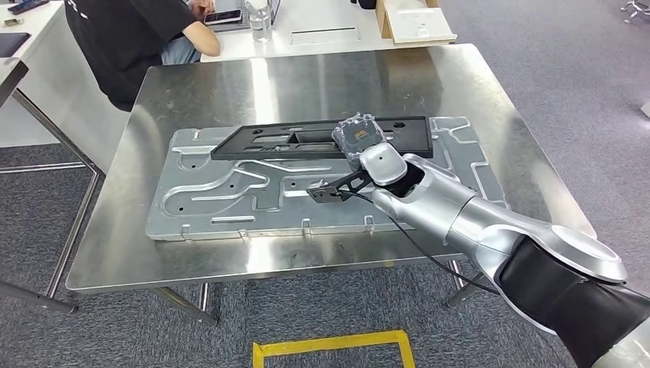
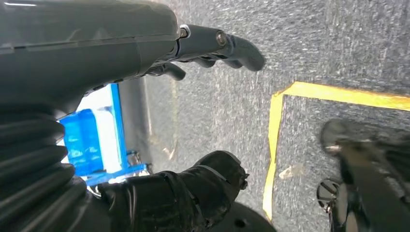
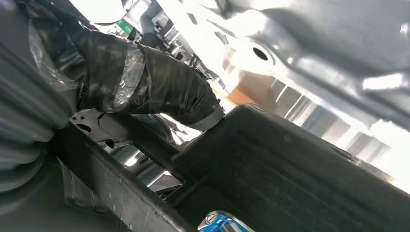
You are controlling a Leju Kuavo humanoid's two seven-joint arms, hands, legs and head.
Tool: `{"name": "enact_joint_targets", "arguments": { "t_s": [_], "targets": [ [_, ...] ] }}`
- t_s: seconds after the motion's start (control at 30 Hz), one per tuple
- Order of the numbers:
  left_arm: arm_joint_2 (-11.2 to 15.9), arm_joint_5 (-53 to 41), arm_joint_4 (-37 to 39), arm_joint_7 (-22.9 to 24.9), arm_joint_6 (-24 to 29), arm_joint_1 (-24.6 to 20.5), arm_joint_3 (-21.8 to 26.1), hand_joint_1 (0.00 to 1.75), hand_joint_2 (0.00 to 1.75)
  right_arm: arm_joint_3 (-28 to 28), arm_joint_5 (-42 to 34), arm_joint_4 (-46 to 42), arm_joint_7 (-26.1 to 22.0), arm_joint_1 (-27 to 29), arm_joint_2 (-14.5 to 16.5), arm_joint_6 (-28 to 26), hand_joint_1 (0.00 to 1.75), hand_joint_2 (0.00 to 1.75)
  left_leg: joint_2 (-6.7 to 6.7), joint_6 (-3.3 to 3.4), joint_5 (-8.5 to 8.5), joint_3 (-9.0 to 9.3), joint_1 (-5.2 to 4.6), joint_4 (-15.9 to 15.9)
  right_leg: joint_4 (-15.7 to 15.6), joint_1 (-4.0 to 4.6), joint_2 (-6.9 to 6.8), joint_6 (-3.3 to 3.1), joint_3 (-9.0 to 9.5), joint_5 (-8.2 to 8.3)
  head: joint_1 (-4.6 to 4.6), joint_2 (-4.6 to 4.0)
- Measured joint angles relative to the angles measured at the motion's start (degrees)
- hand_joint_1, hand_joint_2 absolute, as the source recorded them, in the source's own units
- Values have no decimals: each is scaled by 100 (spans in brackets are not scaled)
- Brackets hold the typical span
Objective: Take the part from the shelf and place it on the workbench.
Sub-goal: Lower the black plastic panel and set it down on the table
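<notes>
- Head view: the right hand [image 1: 366,146] holds the black part [image 1: 322,139], which is just above the metal plate [image 1: 230,201] on the surface [image 1: 322,73].
- Letting go unevenly could drag the part askew.
- The left hand [image 2: 212,48] hangs empty, fingers loosely apart.

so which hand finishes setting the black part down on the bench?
Right. The right hand is already on the black part over the metal plate on the workbench; the left hand hangs over the floor.
</notes>
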Motion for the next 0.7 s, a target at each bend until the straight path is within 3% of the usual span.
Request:
{"name": "enact_joint_targets", "arguments": {
  "t_s": [0.07, 0.2, 0.27, 0.33, 0.37, 0.4, 0.43, 0.5, 0.53, 0.6, 0.7],
  "targets": [
    [2, -1, 0, -2, -19, -2, 0, 0, 175, -4, -11, 4, -20, 5, 0, -39, 175, 175, -3, 49, 154, 251, -29, -542, -4, 10, 1, 49, 11, -22, 3, 0],
    [2, -8, 0, -3, -30, -15, 0, 0, 175, -8, -13, 30, -100, 84, 2, -124, 175, 175, -4, 168, 131, 333, -28, -692, 12, 17, -6, 160, -10, -74, 14, 1],
    [1, -9, 0, -1, -20, -15, -1, 0, 175, -11, -14, 45, -110, 109, 3, -157, 175, 175, 7, 242, 139, 383, -4, -743, 418, 20, -11, 189, -207, -289, 29, 0],
    [1, -9, 0, 5, -7, -24, -2, 0, 175, -13, -20, 60, -113, 153, 5, -191, 175, 175, 13, 297, 118, 399, -13, -744, 1183, 21, -13, 201, -609, -582, 37, 0],
    [1, -9, 0, 9, -1, -29, -2, 0, 175, -13, -23, 70, -114, 190, 5, -203, 175, 175, 10, 311, 103, 408, -14, -741, 1480, 16, -14, 209, -789, -645, 37, 0],
    [1, -9, 0, 13, 3, -31, -2, 0, 175, -13, -25, 82, -116, 229, 5, -208, 175, 175, 3, 318, 87, 421, -14, -736, 1589, 9, -16, 215, -882, -607, 39, 0],
    [1, -9, 0, 16, 5, -29, -2, 0, 175, -13, -26, 96, -117, 257, 4, -208, 175, 175, -5, 316, 66, 436, -13, -722, 1476, -1, -18, 217, -869, -465, 39, -1],
    [1, -9, 0, 24, 5, -21, -2, 0, 175, -14, -26, 113, -119, 278, 5, -209, 175, 175, -18, 282, -5, 460, -12, -664, 767, -14, -31, 206, -582, -56, 39, -1],
    [1, -9, 0, 27, 5, -20, -2, 0, 175, -15, -26, 116, -122, 278, 8, -211, 175, 175, -22, 252, -47, 456, -24, -615, 429, -12, -35, 193, -429, 73, 34, 0],
    [2, -9, 0, 31, 5, -24, -2, 0, 175, -18, -26, 123, -140, 290, 16, -219, 175, 175, -29, 194, -94, 439, -46, -567, 127, 8, -35, 159, -281, 120, 25, 0],
    [-1, -8, 0, 32, 4, -24, -1, 0, 175, -23, -26, 139, -168, 302, 33, -225, 175, 175, -26, 125, -138, 449, -47, -551, 89, 1, -25, 77, -243, 112, 23, 0]
  ]
}}
